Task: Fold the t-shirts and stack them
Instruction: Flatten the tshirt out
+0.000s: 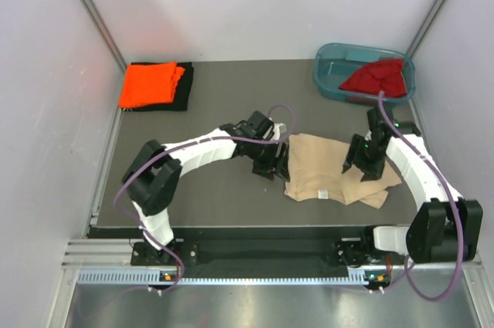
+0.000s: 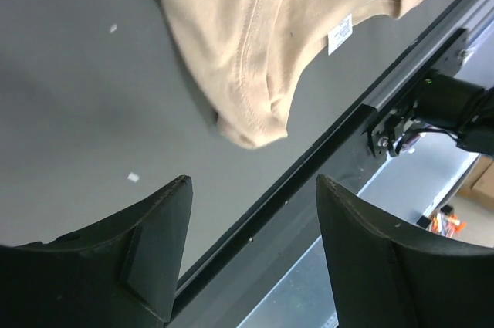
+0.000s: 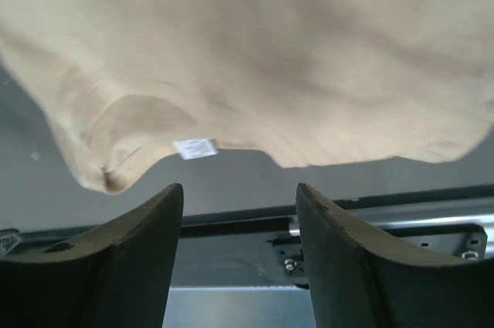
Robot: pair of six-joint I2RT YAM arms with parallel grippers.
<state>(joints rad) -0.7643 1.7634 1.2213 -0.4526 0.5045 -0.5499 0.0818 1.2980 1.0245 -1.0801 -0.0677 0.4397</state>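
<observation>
A beige-tan t-shirt (image 1: 328, 170) lies folded but rumpled on the dark mat between the two arms, a white label (image 1: 323, 194) showing near its front edge. My left gripper (image 1: 275, 160) hovers at its left edge, open and empty; in the left wrist view the beige shirt (image 2: 285, 27) lies beyond the open gripper (image 2: 253, 183). My right gripper (image 1: 361, 164) stands over the shirt's right part, open with nothing between its fingers (image 3: 154, 212); the shirt (image 3: 255, 58) fills the upper half of that view. A folded orange shirt (image 1: 149, 84) rests on a folded black one (image 1: 185, 89) at the back left. A dark red shirt (image 1: 377, 79) sits in the tub.
The teal plastic tub (image 1: 328, 73) stands at the back right corner. The mat's front edge meets a black rail (image 1: 262, 247) and a metal ledge. White walls close in the left, right and back sides.
</observation>
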